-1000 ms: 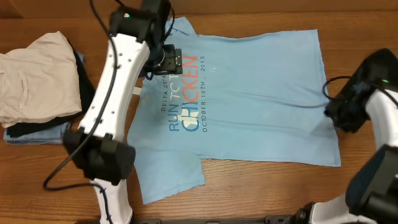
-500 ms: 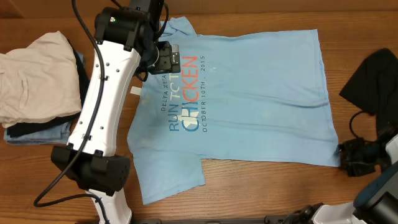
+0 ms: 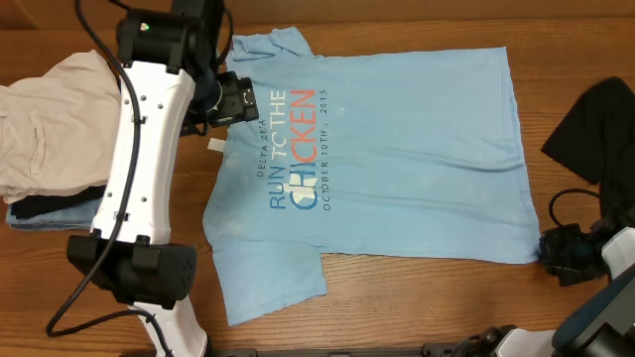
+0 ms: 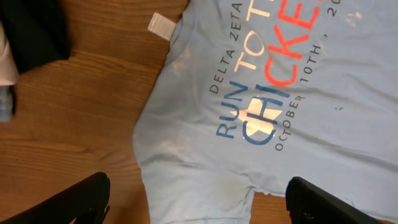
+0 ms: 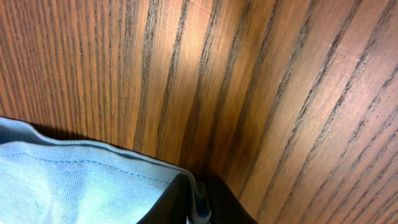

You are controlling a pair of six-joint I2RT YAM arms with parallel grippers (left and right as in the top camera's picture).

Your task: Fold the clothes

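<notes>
Across the wooden table [image 3: 417,307], a sky-blue T-shirt [image 3: 417,159] lies spread flat, print up.
Blue, white and red-orange lettering [image 3: 298,149] runs sideways over its chest; the neck end lies toward the cream garment [image 3: 50,119], the hem toward the black garment [image 3: 595,129]. The left gripper [image 4: 199,182] hangs above the neck end, fingers spread wide. The right gripper [image 5: 198,199] pinches the hem's corner.
</notes>
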